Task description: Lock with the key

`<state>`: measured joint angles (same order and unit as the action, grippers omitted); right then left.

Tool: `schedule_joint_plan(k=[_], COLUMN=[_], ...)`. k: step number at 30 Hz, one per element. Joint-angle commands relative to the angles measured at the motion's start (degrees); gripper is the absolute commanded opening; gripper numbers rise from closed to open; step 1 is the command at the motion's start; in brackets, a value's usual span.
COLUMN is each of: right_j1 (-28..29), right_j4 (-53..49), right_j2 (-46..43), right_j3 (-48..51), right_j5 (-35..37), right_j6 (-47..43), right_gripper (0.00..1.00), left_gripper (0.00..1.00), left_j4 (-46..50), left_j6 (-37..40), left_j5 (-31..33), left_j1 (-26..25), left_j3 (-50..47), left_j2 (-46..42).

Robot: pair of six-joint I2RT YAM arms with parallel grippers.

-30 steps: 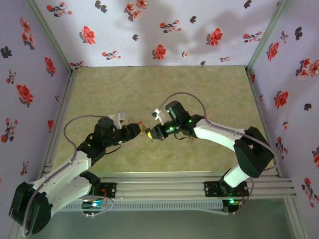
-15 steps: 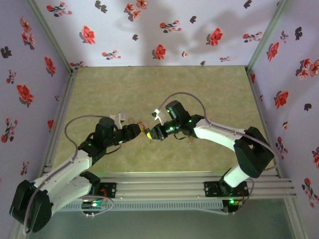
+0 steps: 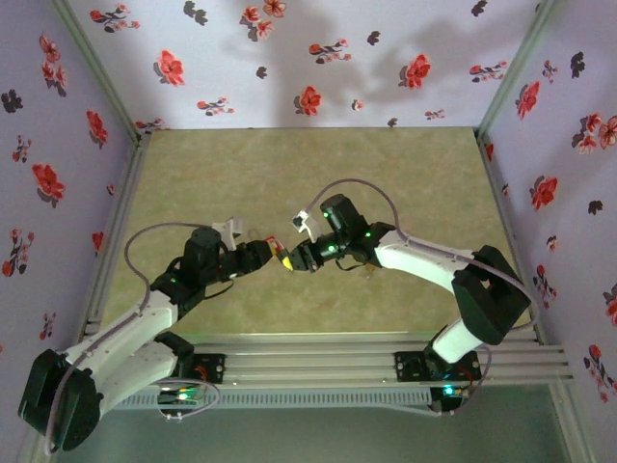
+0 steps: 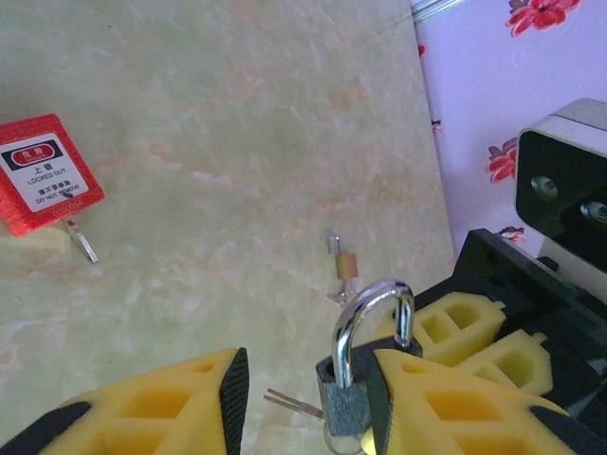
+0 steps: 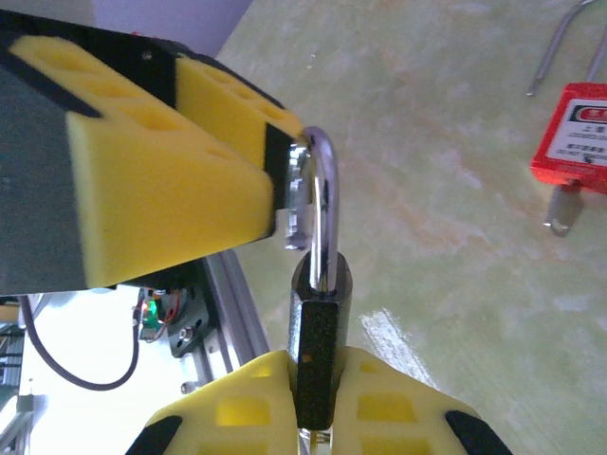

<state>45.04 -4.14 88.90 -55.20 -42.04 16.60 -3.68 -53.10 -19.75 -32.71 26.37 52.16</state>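
Observation:
My right gripper [image 5: 316,365] is shut on the body of a dark grey padlock [image 5: 318,322], whose silver shackle stands open. In the left wrist view that padlock [image 4: 346,408] sits just beyond the right fingertip of my left gripper [image 4: 308,365]. There is a clear gap between the pads, so the jaws are open. The key's thin metal blade [image 4: 289,403] pokes out beside the body's lower end, and its head is hidden. The two grippers meet at mid-table, left gripper [image 3: 273,253] against right gripper [image 3: 293,260].
A red padlock [image 4: 43,171] lies on the tabletop, with a metal piece sticking out from under it. A small brass padlock [image 4: 343,265] lies further out. The red padlock [image 5: 574,137] sits to the right in the right wrist view. Flowered walls enclose the table on three sides.
My left jaws have narrowed a little, and the left gripper has stayed in place. The right gripper keeps its hold.

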Motion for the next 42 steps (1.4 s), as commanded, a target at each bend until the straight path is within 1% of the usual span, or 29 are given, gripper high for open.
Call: schedule_joint_plan(k=[1,6,14,17,20,24,26,28,30,33,35,42], right_j1=[0.36,0.34,0.32,0.32,0.42,0.43,0.64,0.81,0.83,0.82,0.79,0.8], right_j4=[2.54,2.52,2.22,2.01,1.69,2.25,2.38,2.46,3.09,4.32,5.66,6.46], right_j2=[-2.14,-2.05,-1.93,-1.91,-1.89,-2.13,-2.16,-1.88,-1.78,-1.91,-1.75,-1.8], right_j3=[0.73,0.69,0.62,0.64,0.56,0.63,0.8,0.71,0.82,1.31,1.63,1.83], right_j5=[-3.31,-3.33,-4.25,-4.72,-5.08,-6.62,-7.81,-8.85,-10.93,-13.87,-16.86,-16.99], right_j6=[0.45,0.43,0.13,-0.21,-0.43,-0.23,-0.25,-0.26,-0.05,0.45,1.36,2.07], right_gripper=[0.0,0.0,0.0,0.0,0.0,0.0,0.0,0.0,0.0,0.0,0.0,0.0], left_gripper=[0.4,0.4,0.42,0.44,0.5,0.54,0.55,0.55,0.55,0.56,0.55,0.55], left_j4=[0.85,1.37,2.97,1.3,-0.59,-0.65,-1.34,-4.51,-7.99,-8.28,-7.83,-7.73], left_j6=[2.16,2.43,3.16,1.85,0.2,-0.16,-1.08,-3.93,-6.64,-7.57,-7.96,-8.16], left_j5=[-0.73,-0.73,-1.13,-4.36,-10.3,-17.04,-20.16,-23.29,-26.52,-29.95,-30.75,-31.76], left_j1=[0.5,0.61,2.01,3.15,5.39,8.47,10.11,11.26,11.61,11.62,11.6,11.62], left_j3=[1.05,1.3,1.67,1.58,2.33,3.32,3.38,2.8,2.36,2.55,2.08,1.31], left_j2=[-0.21,-0.72,-4.62,-4.03,-2.42,-0.27,0.71,1.42,1.63,1.29,0.67,0.02])
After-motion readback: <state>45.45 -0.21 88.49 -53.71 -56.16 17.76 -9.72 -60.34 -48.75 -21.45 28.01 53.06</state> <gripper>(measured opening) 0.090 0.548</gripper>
